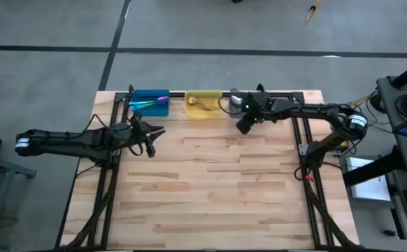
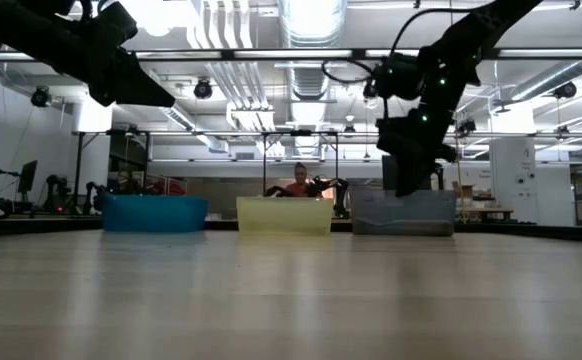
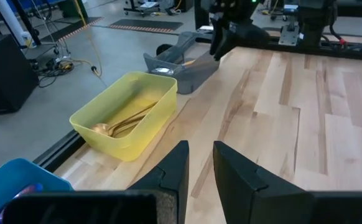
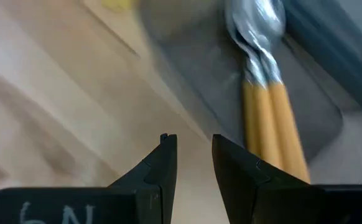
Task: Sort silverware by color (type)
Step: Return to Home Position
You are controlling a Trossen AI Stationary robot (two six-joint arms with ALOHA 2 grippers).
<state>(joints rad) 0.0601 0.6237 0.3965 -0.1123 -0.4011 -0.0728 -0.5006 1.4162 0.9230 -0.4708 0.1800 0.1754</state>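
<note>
The wooden table (image 1: 217, 189) fills the middle and lower part of the high view, and its broad planks are bare. The left arm (image 1: 70, 142) reaches in from the left edge of that view. It stops over the table's upper left part, below the blue bin in the picture. The right arm (image 1: 315, 110) comes in from the right edge and runs along the table's top edge towards the middle.

Three bins stand in a row along that top edge. In the low view they read from left to right: the blue bin (image 2: 154, 213), the yellow bin (image 2: 284, 215) and the gray bin (image 2: 403, 213). A person (image 2: 299, 182) shows far back in the room, above the yellow bin.

The left gripper (image 3: 199, 149) hangs well above the boards, at the upper left of the low view. Its fingers are drawn close with only a narrow slit between them, and they hold nothing. The right gripper (image 4: 194, 142) hangs at the gray bin, right of centre in the low view. It shows the same narrow slit and is also empty.

The silverware lies in the bins. The purple-blue spoons (image 1: 154, 103) rest in the blue bin at the upper left of the table. The gold spoons (image 3: 116, 126) lie together on the floor of the yellow bin. The orange-handled spoons (image 4: 265, 93) lie side by side in the gray bin, with their silver bowls nested at the top of the right wrist view.
</note>
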